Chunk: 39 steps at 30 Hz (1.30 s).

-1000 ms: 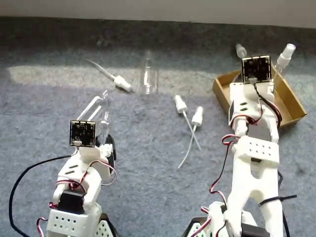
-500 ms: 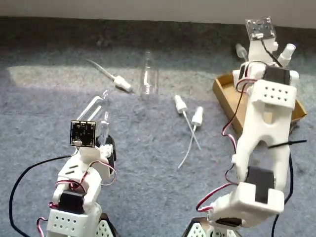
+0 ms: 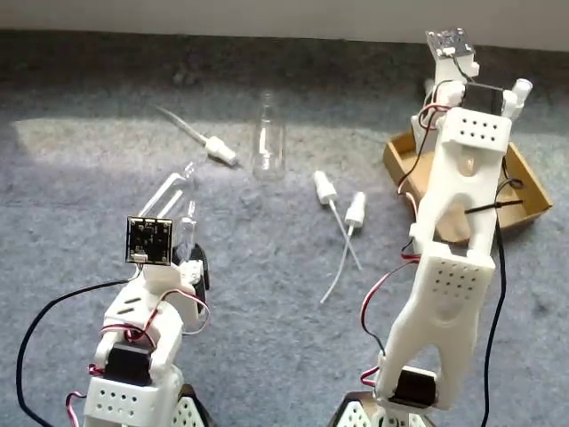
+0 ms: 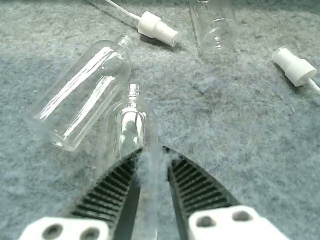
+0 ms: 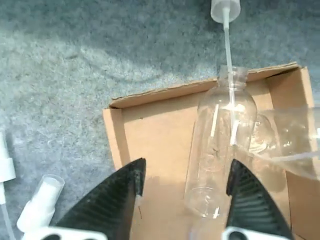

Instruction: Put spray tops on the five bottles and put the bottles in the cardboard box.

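1. Check the cardboard box (image 5: 150, 142). It holds two bottles lying down. On the nearer boxed bottle (image 5: 220, 140), the spray top (image 5: 225, 9) appears unseated: its tube runs into the neck, but its head lies clear of the neck, past the box wall. The second boxed bottle (image 5: 295, 145) is capped.
2. Note the right gripper (image 5: 186, 170). It hangs over the box with its jaws spread wide and holding nothing.
3. Note the left gripper (image 4: 152, 152). Its jaws are shut, holding nothing, by an uncapped bottle (image 4: 127, 125).
4. Two more uncapped bottles remain on the carpet, one lying (image 4: 82, 95) just beside that one and one farther off.
5. Three loose tops (image 3: 220, 149) (image 3: 324, 187) (image 3: 356, 209) remain to fit. Judge the task under half complete.
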Available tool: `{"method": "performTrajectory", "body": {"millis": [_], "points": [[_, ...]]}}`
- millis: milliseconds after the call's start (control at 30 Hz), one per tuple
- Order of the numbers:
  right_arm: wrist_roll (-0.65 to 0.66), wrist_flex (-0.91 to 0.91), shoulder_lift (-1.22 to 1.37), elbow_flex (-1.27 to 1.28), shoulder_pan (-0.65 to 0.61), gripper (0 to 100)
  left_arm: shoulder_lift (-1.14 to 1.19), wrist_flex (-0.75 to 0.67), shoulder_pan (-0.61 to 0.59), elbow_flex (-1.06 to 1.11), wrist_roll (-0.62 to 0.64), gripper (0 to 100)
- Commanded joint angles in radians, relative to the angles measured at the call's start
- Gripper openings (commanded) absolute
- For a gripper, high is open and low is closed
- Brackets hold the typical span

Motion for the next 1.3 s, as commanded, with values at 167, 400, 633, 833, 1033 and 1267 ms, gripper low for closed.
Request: {"method": "performTrajectory", "body": {"millis": [167,400,633,833,1033,1267], "points": [[0.015,0.030,0.062,-0.225,-0.005,22.9,-0.007,-0.005,-0.002,0.022,-0.017,1],[-0.029,0.232,0.024,-0.367,-0.081,23.0,-0.007,-0.006,-0.001,0.022,-0.017,1],[-0.103,0.232,-0.022,-0.338,-0.143,23.0,-0.007,-0.005,-0.008,0.019,-0.017,1],[-0.215,0.232,-0.084,-0.277,-0.242,23.0,-0.007,-0.002,-0.067,0.007,-0.074,1],[-0.292,0.232,-0.162,-0.170,-0.395,23.0,-0.007,0.069,-0.232,-0.074,-0.161,1],[-0.316,0.200,-0.127,-0.122,-0.530,23.0,-0.007,0.089,-0.383,-0.128,-0.163,1]]}}
